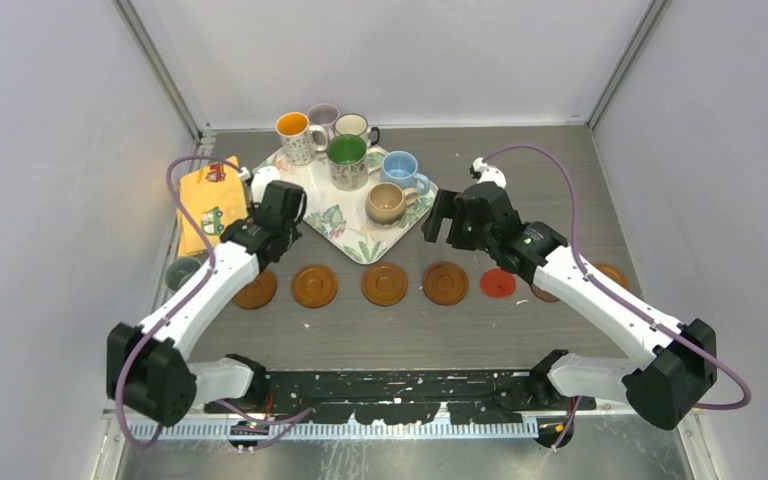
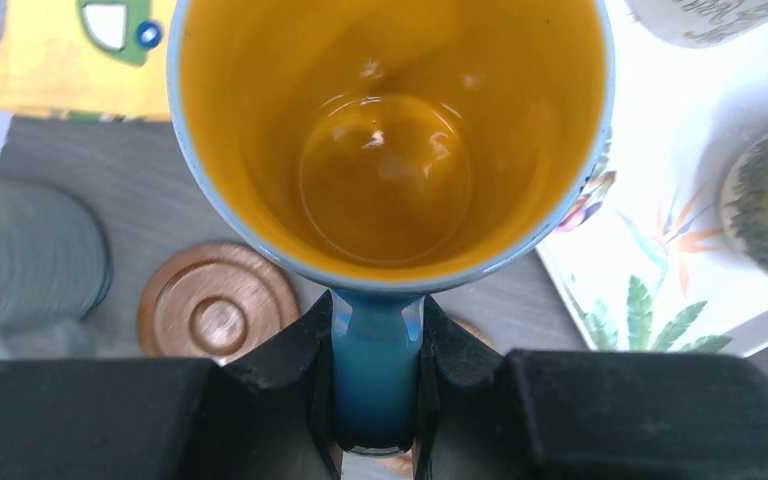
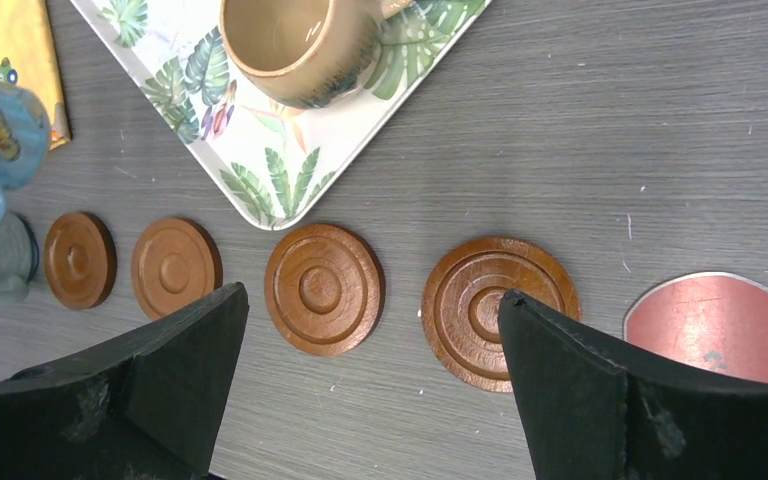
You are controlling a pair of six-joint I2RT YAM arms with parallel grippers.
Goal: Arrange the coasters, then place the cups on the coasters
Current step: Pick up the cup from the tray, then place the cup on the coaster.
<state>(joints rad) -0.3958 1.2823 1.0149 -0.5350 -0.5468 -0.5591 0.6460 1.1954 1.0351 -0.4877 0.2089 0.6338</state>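
My left gripper [image 2: 375,315] is shut on the blue handle of a cup [image 2: 390,150] with an orange-yellow inside. It holds the cup above the table's left part, near the tray corner [image 1: 263,183]. Under it lie a wooden coaster [image 2: 215,310] and a grey cup [image 2: 25,265]. Several wooden coasters [image 1: 315,285] [image 1: 385,284] [image 1: 445,283] and a thin red one [image 1: 498,283] form a row. My right gripper [image 3: 372,295] hangs open and empty over two ringed coasters [image 3: 323,288] [image 3: 495,310]. Several more cups stand on the leaf tray, the tan cup [image 1: 388,203] nearest.
The leaf-patterned tray [image 1: 345,235] sits at the back centre. A yellow cloth with cars [image 1: 205,195] lies at the back left. Another coaster [image 1: 612,272] shows behind my right arm. Grey walls close in the table on both sides.
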